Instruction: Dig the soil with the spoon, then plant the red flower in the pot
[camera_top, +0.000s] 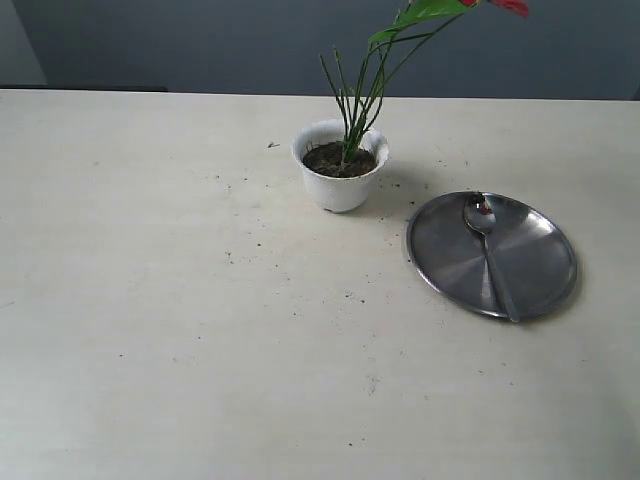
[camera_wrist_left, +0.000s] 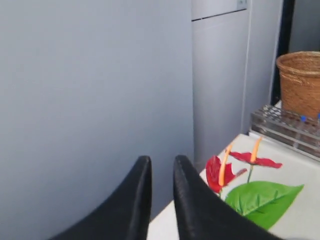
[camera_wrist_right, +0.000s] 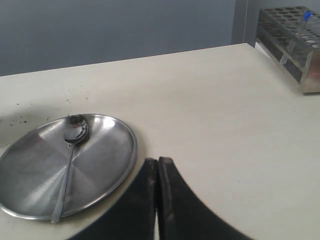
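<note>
The white pot (camera_top: 340, 178) stands at the table's middle back, holding dark soil (camera_top: 332, 160). The red flower's green stems (camera_top: 356, 95) rise out of the soil; its red petals (camera_top: 512, 6) are cut off by the frame's top edge. The spoon (camera_top: 495, 265) lies on the round steel plate (camera_top: 540, 260), right of the pot. Neither gripper shows in the exterior view. My left gripper (camera_wrist_left: 161, 159) is up high beside the red petals (camera_wrist_left: 215, 172), its fingers a little apart with nothing between them. My right gripper (camera_wrist_right: 158, 160) is shut and empty, just off the plate (camera_wrist_right: 100, 160) that carries the spoon (camera_wrist_right: 65, 175).
Soil crumbs are scattered on the table around the pot (camera_top: 250, 240). A metal test-tube rack (camera_wrist_right: 292, 40) stands at the table's far right corner, and a wicker basket (camera_wrist_left: 300, 82) stands behind it. A large green leaf (camera_wrist_left: 262, 200) hangs under the petals.
</note>
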